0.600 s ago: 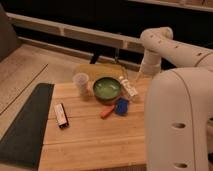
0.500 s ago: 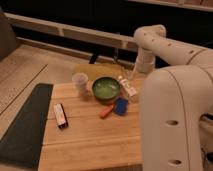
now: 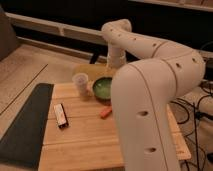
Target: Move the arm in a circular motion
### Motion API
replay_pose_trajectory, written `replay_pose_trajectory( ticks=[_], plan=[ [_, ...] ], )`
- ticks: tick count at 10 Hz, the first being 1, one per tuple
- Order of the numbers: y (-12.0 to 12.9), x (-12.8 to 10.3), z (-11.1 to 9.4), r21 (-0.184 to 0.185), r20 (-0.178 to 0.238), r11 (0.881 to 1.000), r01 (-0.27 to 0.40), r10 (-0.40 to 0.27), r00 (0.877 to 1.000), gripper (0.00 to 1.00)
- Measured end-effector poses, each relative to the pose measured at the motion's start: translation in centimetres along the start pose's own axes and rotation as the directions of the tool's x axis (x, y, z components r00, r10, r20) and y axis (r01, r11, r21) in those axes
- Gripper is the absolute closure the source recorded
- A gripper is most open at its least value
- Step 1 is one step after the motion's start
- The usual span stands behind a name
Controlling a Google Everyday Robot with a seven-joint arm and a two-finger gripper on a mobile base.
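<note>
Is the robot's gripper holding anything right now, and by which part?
Cannot be told: the gripper is hidden behind the arm, near the green bowl.

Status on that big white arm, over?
Arm arched over right side of table. Gripper hidden behind it, out of sight. Green bowl and cup close beside arm.

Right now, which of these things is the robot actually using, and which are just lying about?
In the job: the arm; its gripper, hidden behind the arm's thick near segment.
Just lying about: clear cup, green bowl, orange item, dark bar, all on the wooden table; black mat beside it.
</note>
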Motion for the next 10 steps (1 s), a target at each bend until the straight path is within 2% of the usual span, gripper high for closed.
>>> replay_pose_trajectory(
  ticks=[1,2,4,6,9,10],
  plan=[
    [1.6,0.3,0.0,0.004,0.003,0.999,0.031,-0.031,1.0,0.35],
    [4.4,0.8,0.1,0.003,0.007,0.997,0.08,-0.08,0.997,0.35],
    [8.3,1.8,0.2,0.006,0.022,0.988,0.153,-0.154,0.988,0.35],
    [12.2,3.2,0.4,0.019,0.046,0.971,0.239,-0.239,0.97,0.35],
    [17.5,6.7,0.7,0.007,0.092,0.934,0.357,-0.356,0.93,0.35],
    [18.5,7.7,0.8,0.001,0.102,0.926,0.376,-0.374,0.922,0.35]
  ],
)
